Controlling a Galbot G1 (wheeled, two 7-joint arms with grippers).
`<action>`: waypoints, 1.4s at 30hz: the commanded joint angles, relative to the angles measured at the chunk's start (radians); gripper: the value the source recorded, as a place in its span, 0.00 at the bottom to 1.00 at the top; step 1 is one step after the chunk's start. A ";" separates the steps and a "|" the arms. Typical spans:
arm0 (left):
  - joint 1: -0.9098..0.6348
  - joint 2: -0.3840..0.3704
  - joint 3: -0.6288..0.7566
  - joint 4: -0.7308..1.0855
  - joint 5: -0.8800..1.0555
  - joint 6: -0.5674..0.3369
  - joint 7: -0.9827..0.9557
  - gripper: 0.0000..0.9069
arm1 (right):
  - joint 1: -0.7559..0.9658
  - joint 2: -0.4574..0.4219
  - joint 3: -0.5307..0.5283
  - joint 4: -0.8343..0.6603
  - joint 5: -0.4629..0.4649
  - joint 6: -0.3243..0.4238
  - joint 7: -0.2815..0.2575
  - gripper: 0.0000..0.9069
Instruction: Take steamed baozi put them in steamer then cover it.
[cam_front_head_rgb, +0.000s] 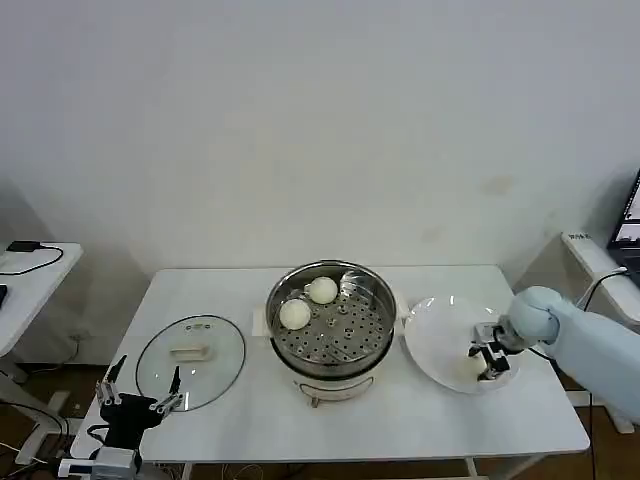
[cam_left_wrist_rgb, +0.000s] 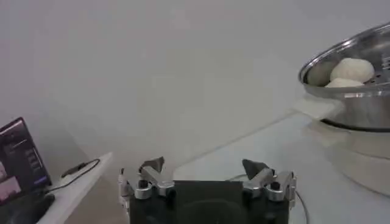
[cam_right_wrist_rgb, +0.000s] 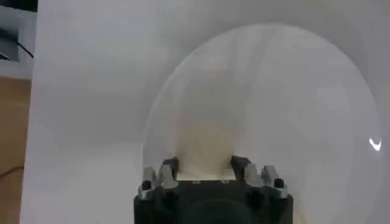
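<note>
Straddling a baozi (cam_right_wrist_rgb: 206, 149), right tool (cam_right_wrist_rgb: 205, 163), over plate (cam_right_wrist_rgb: 317, 91)

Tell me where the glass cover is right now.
In the head view the cover lies flat on the table, on the robot's left of the steamer, just beyond the open left gripper.

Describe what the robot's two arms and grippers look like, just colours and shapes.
The right arm has a smooth, rounded pale blue-white shell with a ball-like wrist joint. The right gripper is black with silver metal finger mounts. The left gripper has a black body, silver bolted brackets and dark pointed fingertips, mounted on a white wrist piece.
</note>
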 joint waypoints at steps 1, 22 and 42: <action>0.005 0.001 0.000 -0.008 0.001 -0.001 0.000 1.00 | 0.013 -0.007 -0.007 0.005 0.007 -0.008 -0.004 0.59; -0.018 0.023 -0.014 0.013 -0.018 0.002 0.002 1.00 | 0.713 0.043 -0.331 0.054 0.233 -0.015 -0.025 0.61; 0.020 0.005 -0.065 -0.009 -0.017 0.005 0.002 1.00 | 0.794 0.431 -0.490 0.142 0.278 0.005 -0.038 0.61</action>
